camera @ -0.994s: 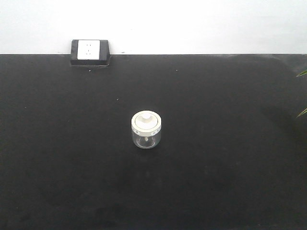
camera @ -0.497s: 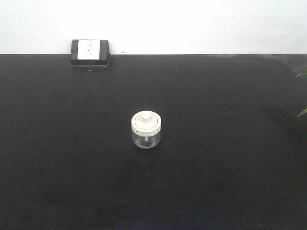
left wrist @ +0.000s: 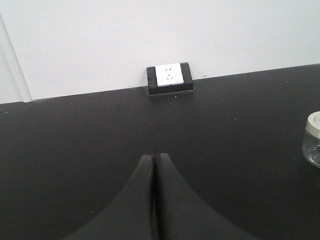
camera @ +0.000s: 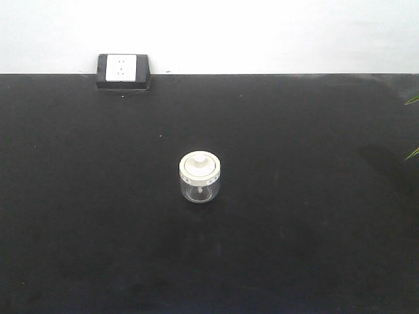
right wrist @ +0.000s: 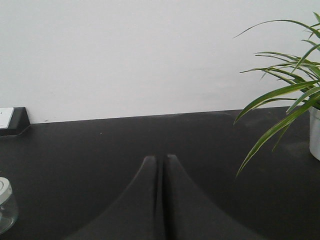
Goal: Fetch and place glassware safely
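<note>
Glassware (camera: 200,178) stands upright near the middle of the black tabletop (camera: 294,229), a squat clear jar under a wide cream-white lid (camera: 200,165) with a central knob; nothing touches it. From the left tool (left wrist: 154,159), whose two dark fingers are pressed together on nothing, the jar sits off to the right, cut by the frame edge, well apart from the tips. From the right tool (right wrist: 160,159), likewise closed and empty, the jar lies low to the left, also well apart. Ahead of the left tool, at the tabletop's far edge against the white wall (camera: 262,33), sits a white socket in a black block (left wrist: 169,79). Right of the right tool, green leaves (right wrist: 285,95) rise from a pale pot.
</note>
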`<state>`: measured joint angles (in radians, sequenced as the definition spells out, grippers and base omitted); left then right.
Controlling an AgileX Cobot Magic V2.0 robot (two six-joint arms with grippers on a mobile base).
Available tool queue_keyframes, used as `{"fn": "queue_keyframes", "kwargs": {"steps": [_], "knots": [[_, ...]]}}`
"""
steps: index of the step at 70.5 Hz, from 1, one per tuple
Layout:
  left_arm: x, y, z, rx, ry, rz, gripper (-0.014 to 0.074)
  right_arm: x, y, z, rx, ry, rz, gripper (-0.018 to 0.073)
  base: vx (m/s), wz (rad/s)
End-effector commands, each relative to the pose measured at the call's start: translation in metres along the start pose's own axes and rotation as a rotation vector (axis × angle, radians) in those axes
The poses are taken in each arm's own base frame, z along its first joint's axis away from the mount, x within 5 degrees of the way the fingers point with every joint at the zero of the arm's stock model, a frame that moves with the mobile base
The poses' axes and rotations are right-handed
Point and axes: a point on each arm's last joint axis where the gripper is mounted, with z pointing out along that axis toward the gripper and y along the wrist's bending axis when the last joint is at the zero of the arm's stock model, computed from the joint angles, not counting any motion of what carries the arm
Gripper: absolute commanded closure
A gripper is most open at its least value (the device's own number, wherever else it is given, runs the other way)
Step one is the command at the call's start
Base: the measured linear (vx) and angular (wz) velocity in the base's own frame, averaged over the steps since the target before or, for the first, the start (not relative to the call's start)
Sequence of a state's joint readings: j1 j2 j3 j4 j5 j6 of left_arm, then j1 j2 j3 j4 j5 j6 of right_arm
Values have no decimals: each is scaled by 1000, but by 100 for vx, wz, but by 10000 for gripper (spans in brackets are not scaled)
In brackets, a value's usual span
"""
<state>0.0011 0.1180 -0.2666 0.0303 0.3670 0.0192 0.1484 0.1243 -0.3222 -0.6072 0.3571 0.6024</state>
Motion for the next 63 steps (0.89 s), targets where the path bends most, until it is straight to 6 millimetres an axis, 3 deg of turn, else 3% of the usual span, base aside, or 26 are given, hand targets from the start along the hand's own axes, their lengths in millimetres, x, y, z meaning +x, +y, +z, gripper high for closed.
{"fn": "queue_keyframes", "kwargs": {"steps": [1, 49, 63], "knots": [[-14, 0, -1, 6, -84, -9, 603, -12, 2, -1, -21, -66, -31, 563, 0, 0], [-12, 0, -9, 4, -111, -9, 603, -12, 2, -1, -20, -64, -31, 563, 0, 0], [13, -3, -12, 27, -120, -66, 603, -12, 2, -1, -20, -64, -31, 563, 0, 0]]}}
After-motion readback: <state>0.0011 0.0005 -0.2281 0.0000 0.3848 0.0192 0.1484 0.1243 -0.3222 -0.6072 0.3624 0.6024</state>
